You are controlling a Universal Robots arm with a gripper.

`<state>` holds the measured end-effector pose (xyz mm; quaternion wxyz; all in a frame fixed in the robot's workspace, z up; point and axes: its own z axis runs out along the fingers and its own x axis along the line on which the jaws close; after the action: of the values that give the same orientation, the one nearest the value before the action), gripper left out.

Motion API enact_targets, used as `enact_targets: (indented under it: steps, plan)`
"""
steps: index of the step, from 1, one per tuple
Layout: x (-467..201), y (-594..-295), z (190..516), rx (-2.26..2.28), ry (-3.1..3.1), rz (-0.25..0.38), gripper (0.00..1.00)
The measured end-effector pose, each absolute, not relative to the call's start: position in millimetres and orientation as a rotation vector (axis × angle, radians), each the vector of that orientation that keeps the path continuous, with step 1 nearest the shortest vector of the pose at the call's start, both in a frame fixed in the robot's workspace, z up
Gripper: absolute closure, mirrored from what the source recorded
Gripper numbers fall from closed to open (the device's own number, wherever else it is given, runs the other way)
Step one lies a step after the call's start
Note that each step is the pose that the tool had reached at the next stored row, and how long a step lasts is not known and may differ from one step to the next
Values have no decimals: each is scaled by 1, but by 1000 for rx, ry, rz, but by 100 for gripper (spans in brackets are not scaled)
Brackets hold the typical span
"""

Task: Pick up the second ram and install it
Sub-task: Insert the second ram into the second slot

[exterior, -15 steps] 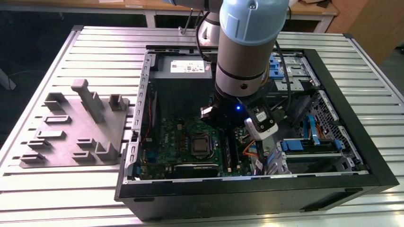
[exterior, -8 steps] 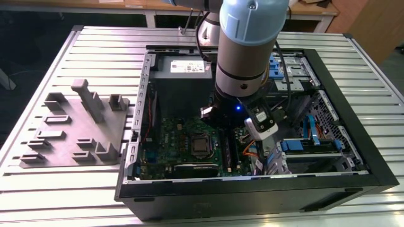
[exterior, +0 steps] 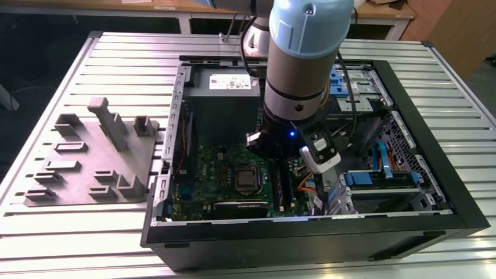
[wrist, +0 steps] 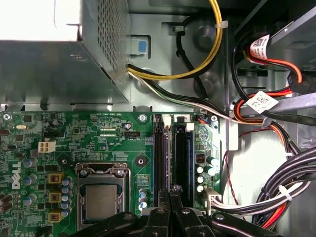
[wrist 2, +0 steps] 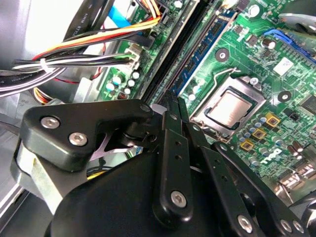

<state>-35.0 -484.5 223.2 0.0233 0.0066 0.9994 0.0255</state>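
An open computer case [exterior: 310,244] lies on the desk [exterior: 78,232], and the green board [wrist: 98,133] sits flat on the floor of the case. The robot arm [exterior: 302,58] reaches straight down into the case, right above the green board.

The gripper [wrist 2: 170,98] is low over the green board, at its edge where the long black slots [wrist: 158,158] run side by side. The gripper's two black fingers [wrist: 159,217] are pulled in very close together, with just a thin gap between them. They seem to pinch the second ram [wrist: 169,158]. In the first wrist view, it shows as a thin dark strip on its edge. It runs away from the fingertips in line with the slots and lies between two of them. I cannot tell if it is pushed all the way down into the green board.

A square silver chip [wrist: 101,200] sits in its frame on the green board, near the slots. The grey power box [wrist: 49,64] stands just beside the green board. Yellow wires [wrist: 197,64] loop past the end of the slots. A grey tray [exterior: 93,157] with blocky bumps lies outside the case, well apart from the green board, on the exterior view's left.
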Motion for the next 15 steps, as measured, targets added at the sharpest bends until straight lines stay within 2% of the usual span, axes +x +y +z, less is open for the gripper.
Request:
enact_targets:
  steps: [15]
  plan:
    - [-35, -484, 218, 21, 3094, 81, 88]
